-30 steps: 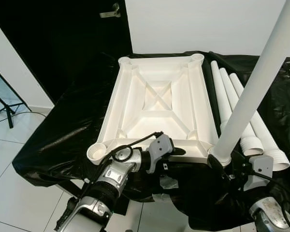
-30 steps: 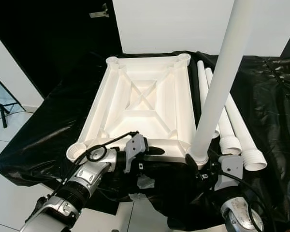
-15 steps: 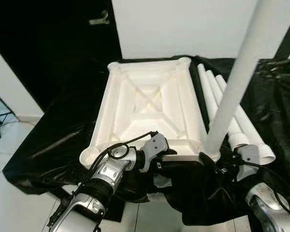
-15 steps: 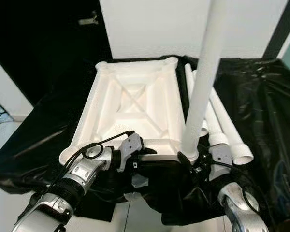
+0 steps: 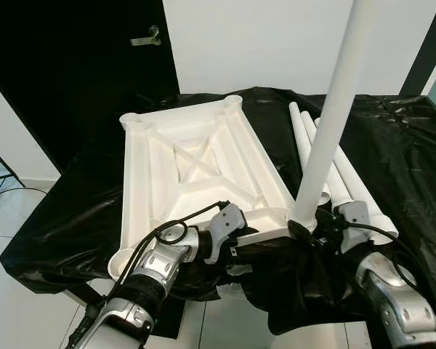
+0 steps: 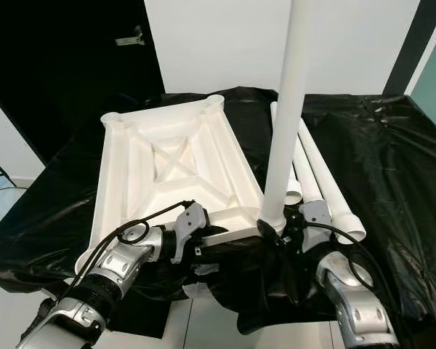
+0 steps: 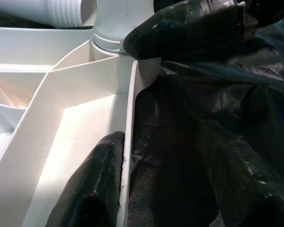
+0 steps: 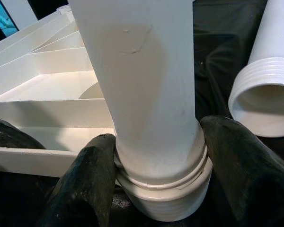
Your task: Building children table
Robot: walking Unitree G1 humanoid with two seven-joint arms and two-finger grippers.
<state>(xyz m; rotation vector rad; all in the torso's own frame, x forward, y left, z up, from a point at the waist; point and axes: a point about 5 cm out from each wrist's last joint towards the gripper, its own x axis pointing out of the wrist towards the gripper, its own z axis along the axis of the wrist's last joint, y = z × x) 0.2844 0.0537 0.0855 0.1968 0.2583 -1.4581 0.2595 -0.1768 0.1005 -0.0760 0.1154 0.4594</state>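
White leg [image 8: 146,94] threads, right hand [image 8: 151,175] clamped

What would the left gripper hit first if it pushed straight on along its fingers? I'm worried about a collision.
Probably the right gripper's near finger, in front of the upright table leg at the tabletop's near corner; the left gripper points along that edge toward it.

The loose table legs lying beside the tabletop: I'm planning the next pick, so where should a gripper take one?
Probably around the plain round shaft of a loose leg, coming from above, fingers astride its width. The legs lie flat and side by side on the black sheet, threaded ends towards the robot; the outer ones look easiest.
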